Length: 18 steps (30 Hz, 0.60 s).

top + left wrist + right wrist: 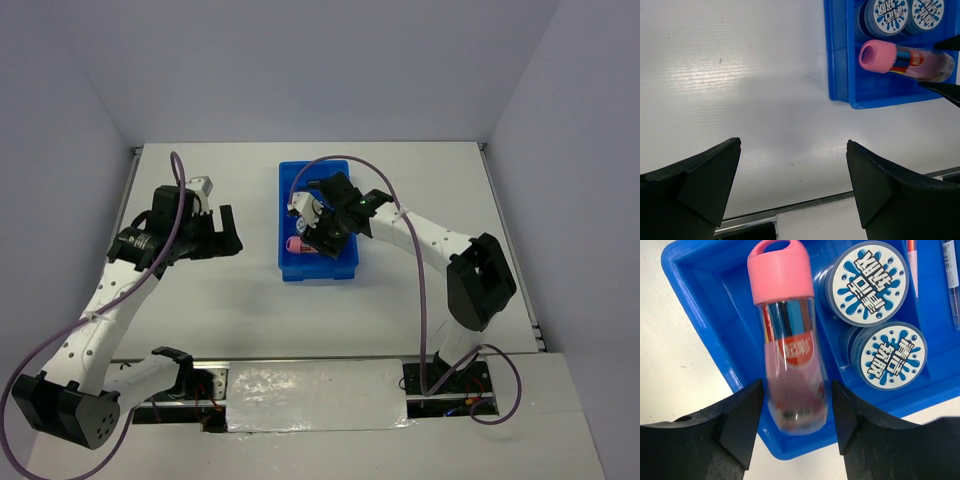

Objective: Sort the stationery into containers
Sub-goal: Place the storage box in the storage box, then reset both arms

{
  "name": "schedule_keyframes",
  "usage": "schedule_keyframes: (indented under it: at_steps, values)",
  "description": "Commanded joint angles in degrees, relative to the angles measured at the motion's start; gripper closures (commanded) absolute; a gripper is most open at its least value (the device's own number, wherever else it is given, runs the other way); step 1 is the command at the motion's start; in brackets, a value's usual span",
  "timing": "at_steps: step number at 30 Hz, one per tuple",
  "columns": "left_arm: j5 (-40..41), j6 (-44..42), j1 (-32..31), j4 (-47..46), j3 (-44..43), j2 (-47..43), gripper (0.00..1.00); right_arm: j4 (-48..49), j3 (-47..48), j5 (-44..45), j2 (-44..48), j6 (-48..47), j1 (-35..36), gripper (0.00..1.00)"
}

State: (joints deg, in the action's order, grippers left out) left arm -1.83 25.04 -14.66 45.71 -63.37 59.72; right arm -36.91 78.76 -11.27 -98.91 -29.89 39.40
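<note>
— One white table [250, 320], seen from above. Toward its far side, a blue tray [320, 274], split crosswise into four.

— And the grippers?

— Two. First the left gripper [792, 143], off to the tray's left over bare table, jaws wide apart, holding nothing. Then the right gripper [797, 385], down over the tray's near end.

— Clamped on anything?

— Hard to say. Black fingers [735, 425] on either side of a tube [790, 340], very close to its clear body. Cannot tell whether gripping or only just beside.

— Where exactly, that tube?

— In the nearest end compartment, lying along it, pink cap [780, 275] toward the tray's left wall.

— Anything smaller?

— Two round blue-white rolls [870, 282], side by side in the next compartment. Beyond those, thin pens [951, 280], mostly cut off.
</note>
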Motion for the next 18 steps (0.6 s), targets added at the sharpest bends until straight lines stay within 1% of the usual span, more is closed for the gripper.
schedule_keyframes:
  at_steps: [1, 3, 4, 8, 10, 11, 12, 14, 15, 16, 17, 18]
  values:
    - [-0.46, -1.75, 0.50, -0.10, 0.01, -0.40, 0.01, 0.78, 0.87, -0.77, 1.88, -0.35, -0.02, 0.35]
    - [-0.46, -1.83, 0.50, -0.10, -0.08, -0.22, 0.01, 0.87, 0.61, -0.51, 3.02, 0.00, -0.02, 0.33]
    - [-0.37, -2.01, 0.59, -0.01, -0.43, -0.05, 0.01, 1.04, 0.34, -0.51, 3.37, 0.35, -0.02, 0.01]
    - [0.33, -2.54, 0.94, 0.43, -1.57, 0.65, 0.01, 2.18, 0.07, 0.63, 6.00, 1.85, -0.20, 0.00]
    - [2.17, -2.63, 1.38, 1.91, -3.42, 1.36, 0.01, 4.72, 0.95, 4.30, 7.67, 6.31, -0.63, 0.00]
    - [4.87, -2.54, 1.56, 2.62, -4.29, 1.62, 0.01, 5.52, 1.65, 7.63, 9.95, 9.12, -0.99, 0.00]
    - [9.08, -2.36, 1.82, 3.41, -6.48, 2.23, 0.01, 5.70, 3.66, 14.36, 11.10, 15.15, -1.42, 0.00]
    - [13.84, -2.10, 2.61, 5.95, -9.12, 2.85, 0.01, 4.31, 5.95, 22.30, 15.30, 22.29, -2.56, 0.00]
    - [19.09, -1.49, 3.31, 6.92, -12.18, 3.46, 0.01, 1.95, 9.18, 28.95, 16.55, 28.86, -2.92, 0.00]
    - [21.75, -1.22, 3.75, 7.89, -13.95, 3.73, 0.01, -3.73, 10.96, 32.07, 17.87, 32.92, -3.27, 0.00]
    - [24.13, -0.87, 4.02, 9.55, -15.45, 3.91, 0.01, -6.05, 12.11, 34.62, 19.44, 36.01, -3.80, 0.00]
    - [26.41, -0.43, 4.37, 10.27, -18.77, 3.73, 0.01, -8.68, 13.77, 36.65, 23.11, 40.74, -3.98, 0.00]
